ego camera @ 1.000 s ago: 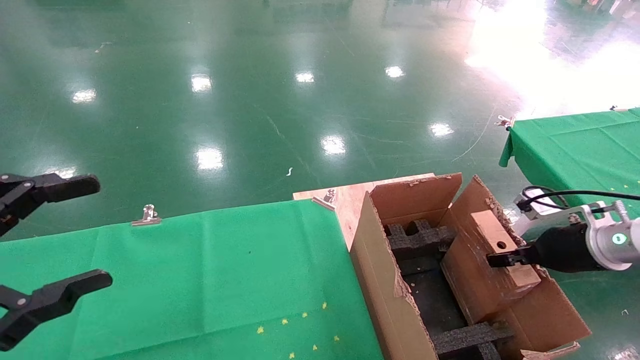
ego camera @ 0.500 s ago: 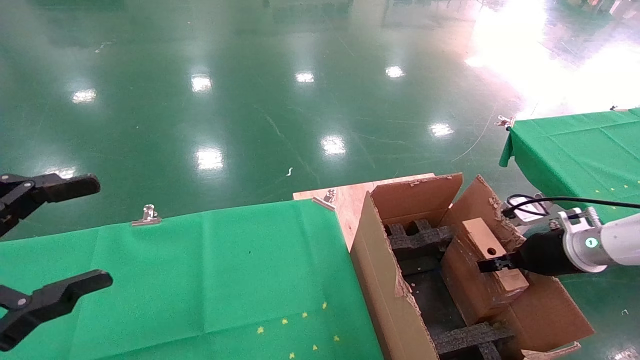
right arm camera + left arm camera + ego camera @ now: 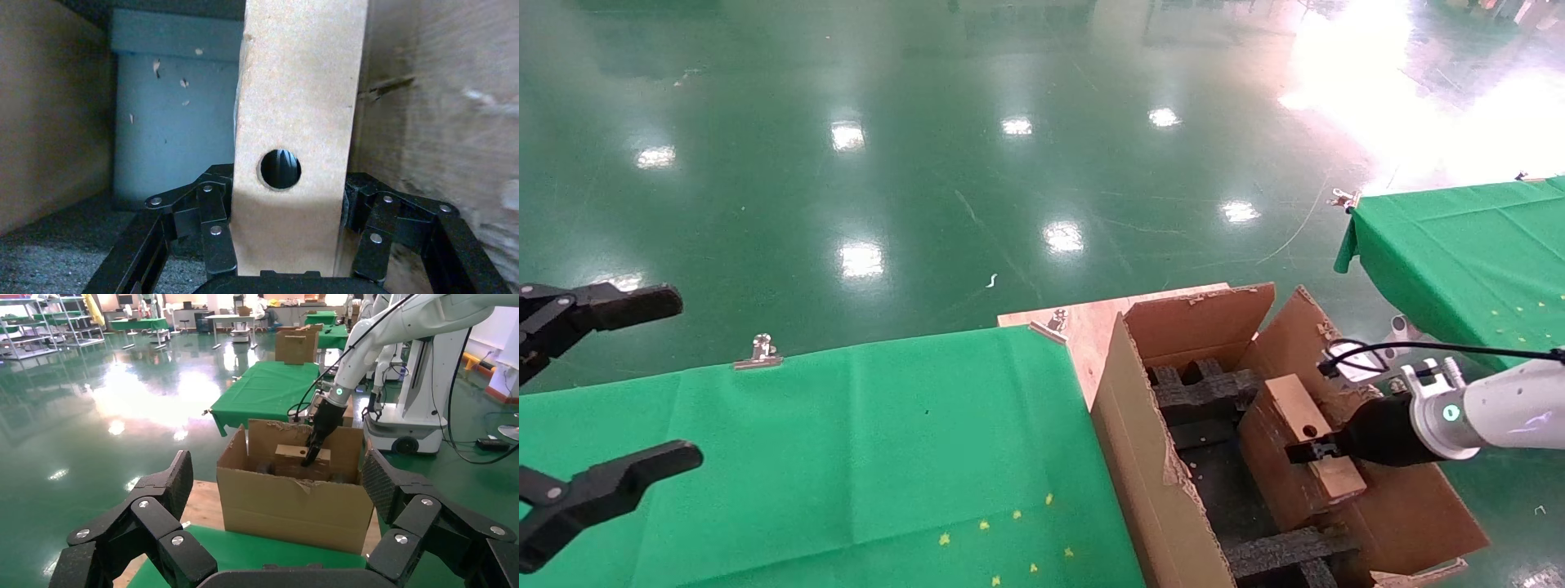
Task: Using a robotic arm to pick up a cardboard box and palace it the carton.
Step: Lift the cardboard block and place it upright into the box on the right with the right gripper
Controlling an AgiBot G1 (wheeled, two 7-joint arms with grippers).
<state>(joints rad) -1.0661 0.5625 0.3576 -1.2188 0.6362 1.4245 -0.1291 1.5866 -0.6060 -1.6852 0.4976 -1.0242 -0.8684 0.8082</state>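
Note:
The large brown carton (image 3: pixel 1140 457) stands with ragged flaps open at the end of the green table. Inside it, the small cardboard box (image 3: pixel 1283 398) stands on edge, narrow side with the round hole facing up. The white robotic arm (image 3: pixel 1500 404) reaches in from the right, and my right gripper (image 3: pixel 1307 452) is shut on the box. In the right wrist view the box (image 3: pixel 300 104) fills the gap between the black fingers (image 3: pixel 211 211), low between the carton walls. My left gripper (image 3: pixel 686 380) hangs open and empty over the table's left end, facing the carton (image 3: pixel 294 505).
Black foam inserts (image 3: pixel 1205 388) sit in the carton beside the box. A green-cloth table (image 3: pixel 846 433) with metal clips (image 3: pixel 762 351) lies to the left, a bare wooden corner (image 3: pixel 1083 322) behind the carton. A second green table (image 3: pixel 1459 245) stands at the right.
My right gripper has carried the cardboard box down, deeper into the carton. The left gripper has not moved.

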